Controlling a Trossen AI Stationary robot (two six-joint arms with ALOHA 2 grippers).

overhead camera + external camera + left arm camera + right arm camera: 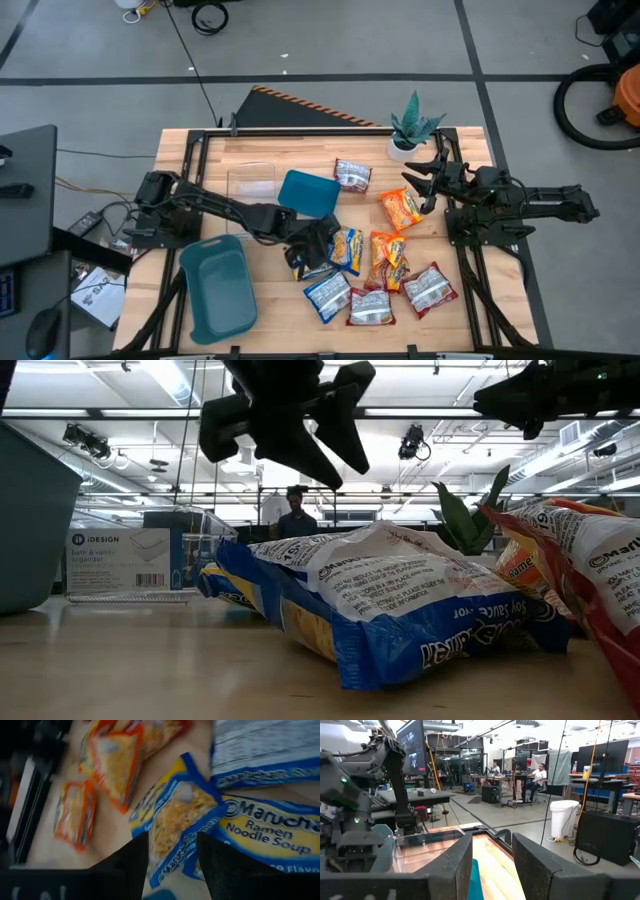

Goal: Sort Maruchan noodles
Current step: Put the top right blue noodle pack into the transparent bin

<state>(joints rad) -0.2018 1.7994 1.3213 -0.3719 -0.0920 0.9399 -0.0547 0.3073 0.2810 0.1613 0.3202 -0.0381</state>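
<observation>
Several Maruchan packets lie flat on the wooden table in the high view: yellow-and-blue ones (347,250), orange ones (400,210), red-and-silver ones (430,290). My left gripper (318,243) hovers open over the yellow-and-blue packets. In the left wrist view its fingers (125,870) stand on either side of one yellow-and-blue packet (175,817). The low view shows this gripper (290,430) well above the packets (400,600). My right gripper (422,185) waits open and raised near the table's right edge, pointing across the table (492,845).
One teal bin (215,285) stands at the near left and another (308,193) lies tilted mid-table. A clear container (250,185) sits beside the second bin. A potted plant (410,130) stands at the far right. People sit in the room beyond.
</observation>
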